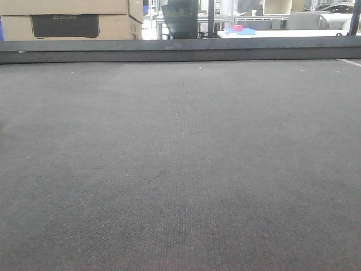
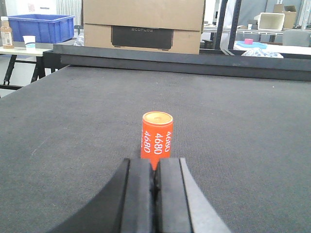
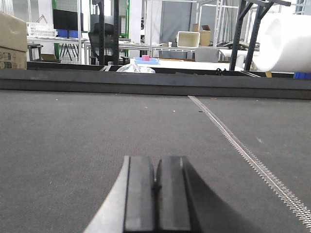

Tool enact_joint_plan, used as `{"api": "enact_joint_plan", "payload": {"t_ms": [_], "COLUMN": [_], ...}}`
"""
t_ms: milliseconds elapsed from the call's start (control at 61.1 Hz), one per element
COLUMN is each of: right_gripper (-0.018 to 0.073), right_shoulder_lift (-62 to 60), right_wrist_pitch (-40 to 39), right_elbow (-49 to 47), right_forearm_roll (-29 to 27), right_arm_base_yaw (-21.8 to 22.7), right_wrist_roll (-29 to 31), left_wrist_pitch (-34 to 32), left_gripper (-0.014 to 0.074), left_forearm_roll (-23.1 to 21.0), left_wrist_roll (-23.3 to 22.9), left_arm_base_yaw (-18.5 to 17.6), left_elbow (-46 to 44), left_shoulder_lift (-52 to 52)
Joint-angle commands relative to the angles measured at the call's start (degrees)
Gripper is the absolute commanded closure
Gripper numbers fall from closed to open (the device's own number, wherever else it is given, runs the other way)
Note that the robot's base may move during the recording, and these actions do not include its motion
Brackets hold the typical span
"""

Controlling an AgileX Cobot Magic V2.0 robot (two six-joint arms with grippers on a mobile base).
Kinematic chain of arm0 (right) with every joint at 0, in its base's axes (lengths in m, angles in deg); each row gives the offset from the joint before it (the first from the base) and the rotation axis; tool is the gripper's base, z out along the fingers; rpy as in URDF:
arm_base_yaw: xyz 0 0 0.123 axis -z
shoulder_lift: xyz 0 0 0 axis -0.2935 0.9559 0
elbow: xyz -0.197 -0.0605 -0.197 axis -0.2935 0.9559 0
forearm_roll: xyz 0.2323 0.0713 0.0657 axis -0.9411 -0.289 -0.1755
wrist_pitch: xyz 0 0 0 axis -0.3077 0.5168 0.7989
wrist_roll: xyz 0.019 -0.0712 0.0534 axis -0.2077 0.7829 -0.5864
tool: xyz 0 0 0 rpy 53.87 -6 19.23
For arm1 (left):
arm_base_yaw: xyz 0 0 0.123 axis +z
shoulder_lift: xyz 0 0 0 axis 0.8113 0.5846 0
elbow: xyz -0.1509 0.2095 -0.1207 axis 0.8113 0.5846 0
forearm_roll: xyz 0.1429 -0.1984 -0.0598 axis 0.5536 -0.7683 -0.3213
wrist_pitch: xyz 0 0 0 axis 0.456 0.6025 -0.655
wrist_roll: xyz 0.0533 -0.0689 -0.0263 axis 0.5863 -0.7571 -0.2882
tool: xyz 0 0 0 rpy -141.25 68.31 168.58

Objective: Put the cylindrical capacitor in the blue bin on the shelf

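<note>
Cylindrical capacitor (image 2: 157, 136) stands upright just ahead of the pressed-together left gripper (image 2: 155, 170); probably light, rigid, slick, so pinch its sides.

Glossy orange capacitor (image 2: 157, 137) on matt woven mat (image 2: 243, 126).

capacitor (image 2: 156, 136): I can't see its foot — the left gripper (image 2: 155, 165) covers it.
left gripper: the bottom edge cuts off its body.
right gripper (image 3: 156, 165): cropped likewise.
cardboard box (image 2: 143, 19): top runs out of frame.
box label (image 1: 65, 25), front view: too blurred for me to read.
white roll (image 3: 286, 41): the right edge cuts it.
</note>
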Motion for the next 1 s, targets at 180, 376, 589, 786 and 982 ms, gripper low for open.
{"api": "enact_joint_plan", "payload": {"t_ms": [180, 376, 589, 786, 982], "right_gripper": [0.0713, 0.0713, 0.0713, 0.0713, 0.0713], "right_shoulder_lift": [-0.2, -0.2, -0.2, -0.2, -0.2], "right_wrist_pitch": [-1.2, -1.2, -1.2, -7.3, 6.2], "right_elbow": [0.0, 0.0, 0.0, 0.0, -7.4], "right_forearm_roll": [0.0, 0.0, 0.0, 1.5, 1.2], "right_arm_base_yaw": [0.0, 0.0, 0.0, 0.0, 0.0], "right_wrist_roll": [0.2, 0.2, 0.2, 0.3, 0.3], "left_wrist_pitch": [-0.7, -0.7, -2.4, -3.2, 6.2], "left_gripper": [0.0689, 0.0689, 0.0689, 0.0689, 0.0689], "left_forearm_roll": [0.2, 0.2, 0.3, 0.2, 0.2], "left_wrist_roll": [-0.3, -0.3, -0.3, -0.3, -0.3], "left_arm_base_yaw": [0.1, 0.1, 0.1, 0.1, 0.1], "left_elbow": [-0.3, -0.3, -0.3, -1.4, -11.9], "left_shoulder_lift": [-0.2, -0.2, -0.2, -0.2, 2.2]}}
